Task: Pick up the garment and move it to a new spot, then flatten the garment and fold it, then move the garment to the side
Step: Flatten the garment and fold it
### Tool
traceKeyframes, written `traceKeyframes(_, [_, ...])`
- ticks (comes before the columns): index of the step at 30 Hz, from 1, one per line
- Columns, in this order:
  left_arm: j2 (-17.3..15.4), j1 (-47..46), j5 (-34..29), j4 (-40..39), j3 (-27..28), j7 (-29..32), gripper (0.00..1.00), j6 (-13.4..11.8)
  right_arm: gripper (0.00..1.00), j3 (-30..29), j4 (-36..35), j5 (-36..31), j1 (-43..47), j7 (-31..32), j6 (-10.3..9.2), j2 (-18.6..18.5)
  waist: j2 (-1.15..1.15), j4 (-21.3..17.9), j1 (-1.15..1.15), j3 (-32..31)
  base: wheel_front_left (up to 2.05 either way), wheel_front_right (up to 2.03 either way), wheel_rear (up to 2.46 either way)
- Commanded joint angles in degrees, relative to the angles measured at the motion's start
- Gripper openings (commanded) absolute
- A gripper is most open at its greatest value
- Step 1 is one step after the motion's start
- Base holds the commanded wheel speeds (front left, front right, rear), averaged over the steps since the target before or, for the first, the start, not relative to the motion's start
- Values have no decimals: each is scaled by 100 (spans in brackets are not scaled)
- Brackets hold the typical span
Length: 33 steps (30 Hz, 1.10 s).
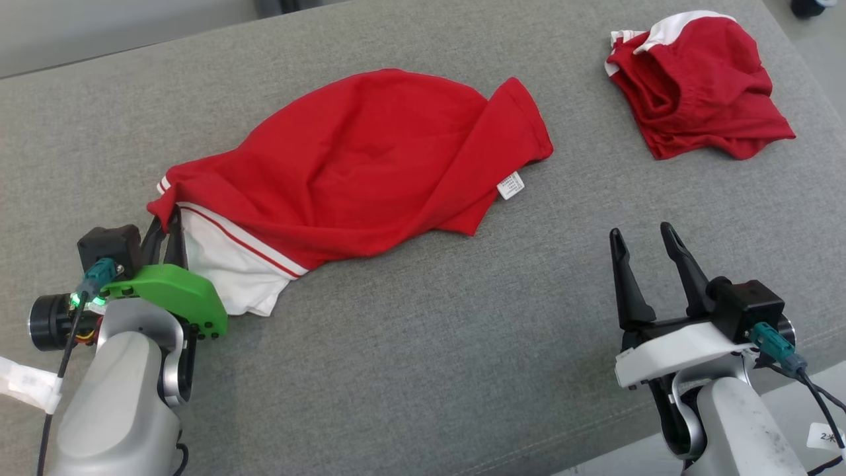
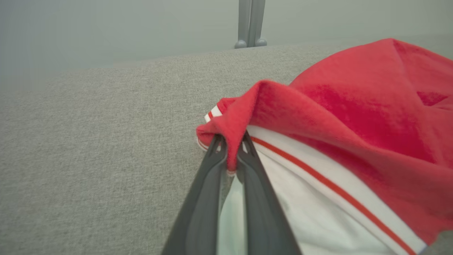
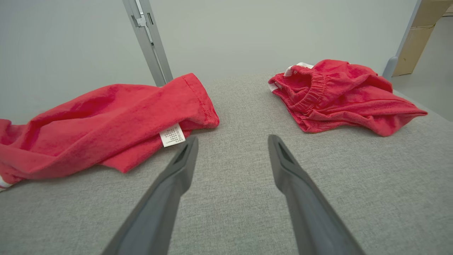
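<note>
While under red garment (image 1: 370, 152), grey fabric surface (image 1: 429, 330), pale wall (image 3: 247, 32) bkgd.

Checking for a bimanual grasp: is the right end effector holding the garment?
No, the right end effector is open over the bare grey cushion, apart from the red garment.

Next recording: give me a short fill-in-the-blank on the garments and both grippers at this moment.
1. The left gripper is shut on a corner of the red and white garment, while the right gripper stands ____.
2. A second red garment, crumpled, lies on the grey surface toward the robot's ____ side.
3. The small tag on the red and white garment is ____ in colour.

Missing words: open; right; white.
</note>
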State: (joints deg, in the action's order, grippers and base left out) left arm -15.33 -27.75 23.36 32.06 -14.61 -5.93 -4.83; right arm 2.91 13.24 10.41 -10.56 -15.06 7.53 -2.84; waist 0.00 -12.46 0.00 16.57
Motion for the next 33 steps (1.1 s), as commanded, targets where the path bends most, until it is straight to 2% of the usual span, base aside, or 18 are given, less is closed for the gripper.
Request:
traceKeyframes(1, [16, -133, 1, 116, 22, -116, 45, -25, 100, -18, -5, 12, -38, -16, -9, -10, 0, -35, 0, 37, 0, 0, 0])
traceKeyframes(2, [51, -166, -7, 216, 12, -219, 98, -11, 100, -40, 6, 1, -29, -16, -9, -11, 0, -16, 0, 19, 0, 0, 0])
traceKeyframes(3, [76, -182, 1, 288, 11, -299, 100, 6, 100, -51, 16, -10, -19, -16, -9, -10, 0, 1, 0, 2, 0, 0, 0])
traceKeyframes(8, [196, -185, 11, 524, -14, -685, 100, 84, 100, -128, 114, -82, 33, -16, -9, -11, 0, 186, 0, -209, 0, 0, 0])
traceKeyframes(13, [326, 69, -14, 393, -49, -866, 100, 153, 100, -402, 298, -224, 7, -16, -9, -15, 0, 467, 0, -468, 0, 0, 0])
traceKeyframes(20, [533, 668, -108, -318, -98, -922, 100, 177, 100, -1071, 1017, -489, -463, -16, -9, -11, 0, 935, 0, -628, 0, 0, 0])
traceKeyframes(27, [759, 1487, -220, -1384, 18, -924, 100, 69, 100, -1526, 1956, -799, -1057, -15, -9, -13, 0, 1379, 0, -613, 0, 0, 0])
traceKeyframes(33, [896, 1982, -280, -1934, 66, -919, 100, 16, 100, -2047, 2776, -1211, -1604, 44, -9, -14, 0, 1694, 0, -509, 0, 0, 0])
